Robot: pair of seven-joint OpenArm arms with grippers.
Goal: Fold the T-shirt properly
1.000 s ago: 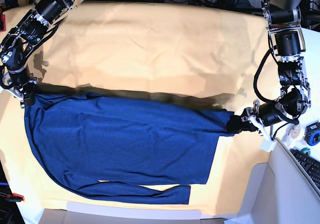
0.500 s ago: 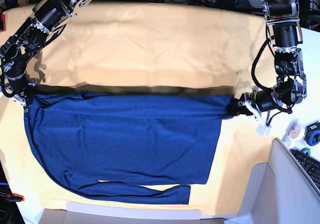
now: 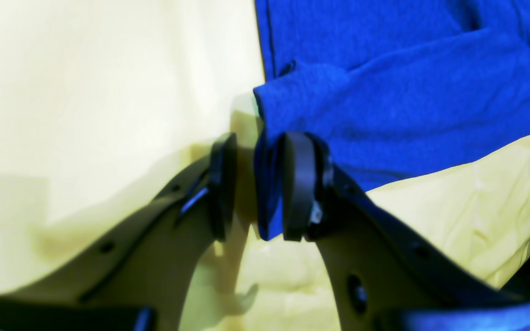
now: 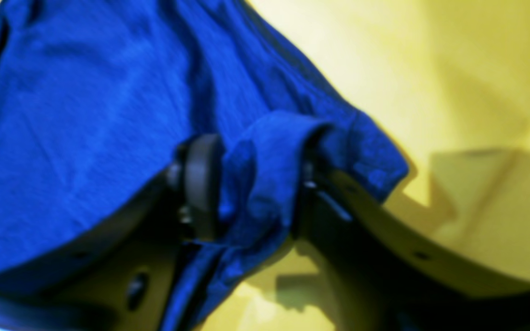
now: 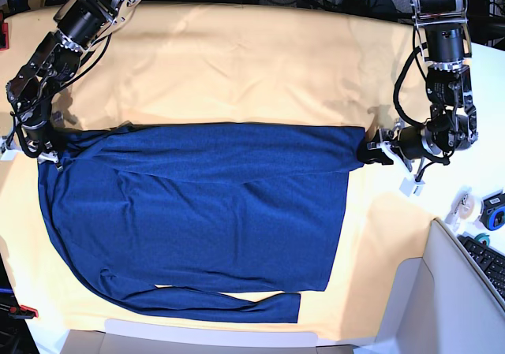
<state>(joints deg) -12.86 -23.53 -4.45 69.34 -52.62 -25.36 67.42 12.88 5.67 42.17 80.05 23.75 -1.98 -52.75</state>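
The T-shirt (image 5: 197,212), a plain dark navy long-sleeved knit, lies spread flat on the pale yellow cloth (image 5: 237,62), filling that cloth's lower half in the base view. Its upper edge runs as a nearly straight line across the middle of the cloth. One long sleeve lies flat along the shirt's bottom edge, pointing toward the cloth's right side. A soft crease crosses the shirt's body just below the upper edge.

At the shirt's upper right corner sits the left gripper (image 5: 371,150). In the left wrist view the left gripper (image 3: 258,186) has its fingers apart: a fold of the blue fabric hangs against the inner face of one finger (image 3: 298,184), while the other finger (image 3: 221,184) stands clear of the fabric with yellow cloth showing in the gap.

At the shirt's upper left corner sits the right gripper (image 5: 43,153). The right wrist view is blurred, yet it shows the right gripper (image 4: 251,184) with its fingers spread and a bunched roll of the shirt lying between them; whether either finger presses the fabric cannot be told.

Beyond the cloth's right edge, a white table (image 5: 473,173) holds a small blue device (image 5: 495,210) and a keyboard (image 5: 485,259).
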